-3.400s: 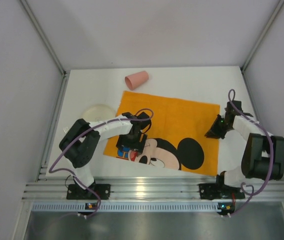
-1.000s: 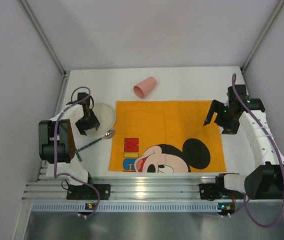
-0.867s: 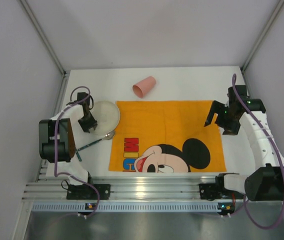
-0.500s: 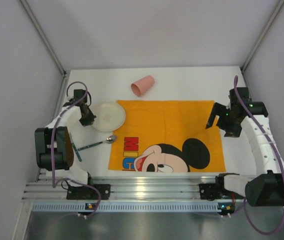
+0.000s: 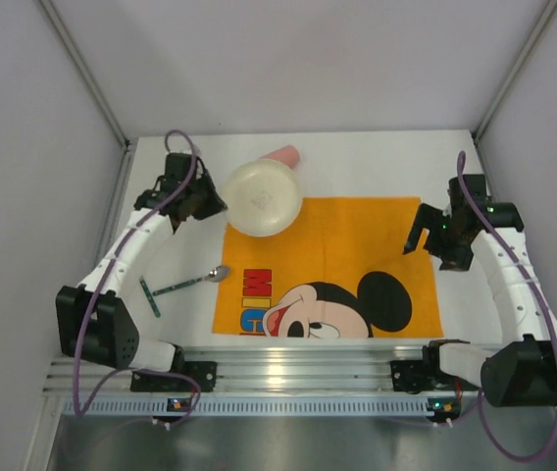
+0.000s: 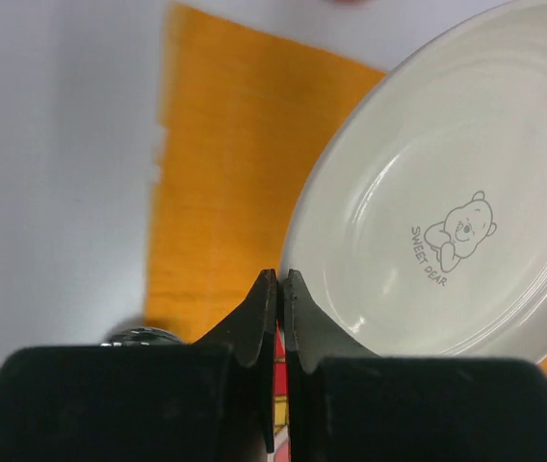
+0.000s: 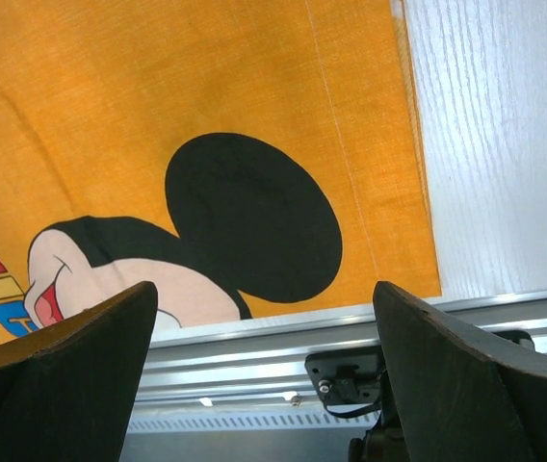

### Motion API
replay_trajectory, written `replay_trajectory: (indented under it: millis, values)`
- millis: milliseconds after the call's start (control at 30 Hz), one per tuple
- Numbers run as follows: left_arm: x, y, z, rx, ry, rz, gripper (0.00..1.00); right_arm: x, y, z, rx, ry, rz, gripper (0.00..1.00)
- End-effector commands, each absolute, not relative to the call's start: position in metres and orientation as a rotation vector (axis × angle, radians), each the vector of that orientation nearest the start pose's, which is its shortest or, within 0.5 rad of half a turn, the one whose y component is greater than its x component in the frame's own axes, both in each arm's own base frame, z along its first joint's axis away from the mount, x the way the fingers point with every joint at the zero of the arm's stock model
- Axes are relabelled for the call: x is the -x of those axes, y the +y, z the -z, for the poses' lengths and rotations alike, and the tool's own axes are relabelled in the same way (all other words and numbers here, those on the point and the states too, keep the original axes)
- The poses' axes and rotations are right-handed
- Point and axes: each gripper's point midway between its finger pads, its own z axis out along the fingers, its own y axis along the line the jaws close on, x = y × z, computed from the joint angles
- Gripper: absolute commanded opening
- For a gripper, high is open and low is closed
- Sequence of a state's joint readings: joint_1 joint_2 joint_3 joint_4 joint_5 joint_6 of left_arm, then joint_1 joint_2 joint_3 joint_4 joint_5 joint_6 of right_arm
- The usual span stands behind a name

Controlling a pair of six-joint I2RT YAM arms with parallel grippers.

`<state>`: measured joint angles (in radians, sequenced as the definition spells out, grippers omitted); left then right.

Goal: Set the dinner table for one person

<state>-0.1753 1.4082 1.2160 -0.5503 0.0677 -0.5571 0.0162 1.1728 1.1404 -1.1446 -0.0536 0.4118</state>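
Note:
My left gripper (image 5: pixel 210 204) is shut on the rim of a cream plate (image 5: pixel 264 196) and holds it tilted above the far left corner of the orange Mickey Mouse cloth (image 5: pixel 357 235). In the left wrist view the jaws pinch the plate (image 6: pixel 447 212) at its near edge, where the left gripper (image 6: pixel 279 281) closes; a small bear print shows inside. My right gripper (image 5: pixel 433 235) hangs open over the cloth's right edge, nothing between its fingers (image 7: pixel 81 346). The white dinner table (image 5: pixel 377 162) lies under everything.
A pink cup (image 5: pixel 286 153) lies on its side behind the plate, mostly hidden. A spoon (image 5: pixel 192 283) with a green handle rests left of the cloth. Aluminium rails (image 5: pixel 288 368) run along the near edge, and grey walls close in the sides.
The left gripper closed on the plate's rim, lifted it off the table and carried it right and farther back, over the cloth's corner. The right arm rose and its gripper opened wide.

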Motion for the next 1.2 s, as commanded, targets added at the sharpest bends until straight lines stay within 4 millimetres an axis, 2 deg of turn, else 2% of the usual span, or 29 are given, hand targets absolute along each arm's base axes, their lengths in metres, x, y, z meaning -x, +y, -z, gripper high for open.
replay_trajectory:
  millis: [0, 33, 100, 133, 167, 233, 300, 400, 467, 500, 533, 567, 600, 700, 833, 900, 967, 1033, 1067, 1100, 1167]
  values:
    - [-0.352, -0.178, -0.18, 0.195, 2.373, 0.644, 0.0, -0.232, 0.032, -0.165, -0.513, 2.69, -0.206, 0.94]
    - [-0.339, -0.2, -0.17, 0.136, 2.397, 0.663, 0.0, -0.232, 0.033, -0.166, -0.51, 2.689, -0.21, 0.94]
    - [-0.338, -0.223, -0.164, 0.128, 2.382, 0.724, 0.0, -0.233, 0.033, -0.167, -0.505, 2.687, -0.21, 0.94]
    - [-0.328, -0.239, -0.156, 0.088, 2.402, 0.754, 0.0, -0.233, 0.032, -0.167, -0.502, 2.688, -0.206, 0.94]
    - [-0.328, -0.249, -0.145, 0.074, 2.421, 0.757, 0.0, -0.233, 0.032, -0.167, -0.497, 2.686, -0.204, 0.94]
    - [-0.321, -0.269, -0.138, 0.011, 2.437, 0.77, 0.0, -0.232, 0.031, -0.167, -0.492, 2.688, -0.198, 0.94]
    - [-0.318, -0.282, -0.121, -0.033, 2.471, 0.739, 0.0, -0.23, 0.032, -0.165, -0.493, 2.693, -0.199, 0.94]
    - [-0.317, -0.285, -0.096, -0.028, 2.526, 0.68, 0.0, -0.227, 0.032, -0.163, -0.502, 2.699, -0.203, 0.94]
    - [-0.315, -0.281, -0.082, -0.016, 2.561, 0.633, 0.32, -0.225, 0.032, -0.164, -0.504, 2.691, -0.205, 0.94]
    - [-0.316, -0.277, -0.079, -0.005, 2.562, 0.598, 0.5, -0.225, 0.032, -0.165, -0.504, 2.687, -0.205, 0.95]
    - [-0.314, -0.274, -0.076, -0.006, 2.571, 0.577, 0.61, -0.224, 0.032, -0.165, -0.504, 2.687, -0.205, 0.94]
    - [-0.314, -0.27, -0.079, -0.002, 2.562, 0.559, 0.81, -0.224, 0.032, -0.166, -0.505, 2.682, -0.205, 0.94]
    - [-0.316, -0.267, -0.081, 0.0, 2.551, 0.545, 0.89, -0.223, 0.032, -0.166, -0.504, 2.68, -0.207, 0.95]
    - [-0.325, -0.251, -0.088, 0.023, 2.503, 0.445, 0.98, -0.222, 0.033, -0.167, -0.513, 2.675, -0.214, 0.94]
    - [-0.346, -0.234, -0.085, 0.072, 2.496, 0.358, 0.98, -0.224, 0.036, -0.168, -0.513, 2.672, -0.24, 0.95]
    - [-0.358, -0.222, -0.076, 0.119, 2.512, 0.326, 0.97, -0.227, 0.038, -0.17, -0.509, 2.673, -0.251, 0.95]
    - [-0.365, -0.215, -0.066, 0.159, 2.53, 0.34, 0.96, -0.236, 0.041, -0.177, -0.496, 2.656, -0.273, 0.94]
    - [-0.37, -0.199, -0.055, 0.219, 2.55, 0.34, 0.94, -0.251, 0.049, -0.192, -0.46, 2.615, -0.33, 0.94]
    - [-0.374, -0.193, -0.053, 0.247, 2.545, 0.372, 0.94, -0.258, 0.052, -0.193, -0.446, 2.624, -0.345, 0.95]
    - [-0.369, -0.185, -0.045, 0.263, 2.563, 0.37, 0.93, -0.267, 0.057, -0.206, -0.422, 2.597, -0.378, 0.95]
    - [-0.366, -0.177, -0.041, 0.28, 2.567, 0.377, 0.93, -0.28, 0.064, -0.209, -0.392, 2.613, -0.402, 0.95]
